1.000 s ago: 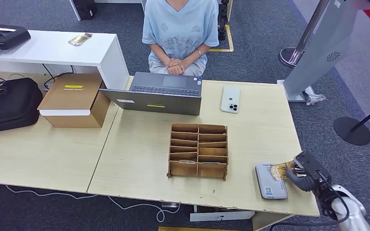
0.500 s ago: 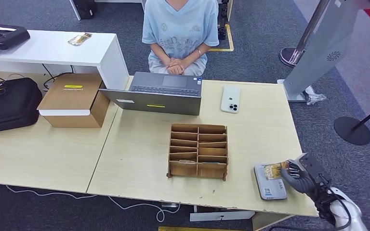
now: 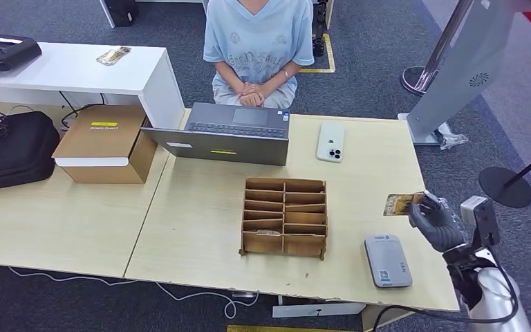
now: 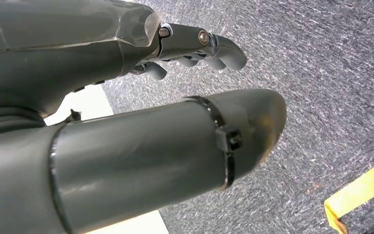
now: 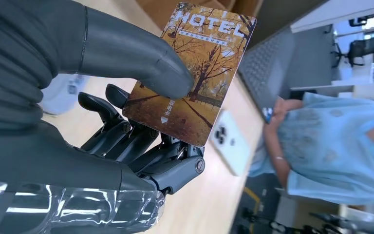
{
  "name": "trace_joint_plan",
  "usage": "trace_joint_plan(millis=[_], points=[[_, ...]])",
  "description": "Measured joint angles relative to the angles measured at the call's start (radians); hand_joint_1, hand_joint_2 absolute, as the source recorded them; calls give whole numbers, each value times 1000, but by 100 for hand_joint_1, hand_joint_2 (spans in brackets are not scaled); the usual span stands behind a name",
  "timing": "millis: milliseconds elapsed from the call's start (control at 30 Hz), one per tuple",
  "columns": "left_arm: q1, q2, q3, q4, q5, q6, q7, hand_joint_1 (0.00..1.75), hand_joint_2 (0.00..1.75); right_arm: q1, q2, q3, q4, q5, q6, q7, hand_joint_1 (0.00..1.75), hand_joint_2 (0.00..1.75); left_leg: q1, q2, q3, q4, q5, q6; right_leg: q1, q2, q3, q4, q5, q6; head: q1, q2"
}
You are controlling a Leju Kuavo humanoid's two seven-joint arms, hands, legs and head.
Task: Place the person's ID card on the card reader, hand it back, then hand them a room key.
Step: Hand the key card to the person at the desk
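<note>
My right hand (image 3: 434, 220) pinches a card (image 3: 402, 203) printed with autumn trees and the word HOTEL, holding it in the air above the table's right edge. The right wrist view shows the thumb (image 5: 141, 58) pressing the card (image 5: 199, 83) against the fingers. The grey card reader (image 3: 388, 260) lies flat near the front right corner, below and left of the hand, with nothing on it. The person (image 3: 258, 41) sits behind the table with hands clasped. My left hand (image 4: 126, 122) hangs over grey carpet, fingers loosely extended and holding nothing.
A wooden divided card rack (image 3: 285, 217) stands mid-table, with a card in a front slot. Behind it are an open laptop (image 3: 221, 135) and a white phone (image 3: 331, 142). A cardboard box (image 3: 107, 143) and a black bag (image 3: 7, 149) sit on the left.
My right hand lifted the card off the reader and carried it up and away from the front edge, toward the person's side. The reader is now bare.
</note>
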Motion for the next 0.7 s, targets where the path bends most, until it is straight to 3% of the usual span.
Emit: trace_joint_plan(millis=[100, 200, 500, 600, 700], points=[[-2, -2, 0, 0, 0, 1, 0, 0, 0, -43, 17, 17, -36, 73, -111, -15, 175, 175, 0, 0, 0, 0, 1, 0, 0, 0, 0, 0, 0, 0, 0, 0], [-3, -5, 0, 0, 0, 1, 0, 0, 0, -89, 31, 63, -79, 222, -279, -18, 175, 175, 0, 0, 0, 0, 2, 0, 0, 0, -1, 1, 0, 0, 0, 0], [-7, -12, -2, 0, -1, -9, 0, 0, 0, -211, 94, 277, -225, 909, -884, 63, 175, 175, 0, 0, -1, 0, 2, 1, 0, 0, -2, 1, 0, 0, 0, 0], [-12, -13, -4, 0, -1, -13, 0, 0, 0, -253, 103, 351, -242, 1100, -1014, 100, 175, 175, 0, 0, -1, 0, 3, 1, 0, 0, -2, 1, 0, 0, 0, 0], [-14, -12, -12, 0, -1, -18, 0, 0, 0, -309, 109, 426, -238, 1194, -1064, 113, 175, 175, 0, 0, -1, 0, 3, 1, 0, 0, -2, 2, 1, 0, 0, 0]])
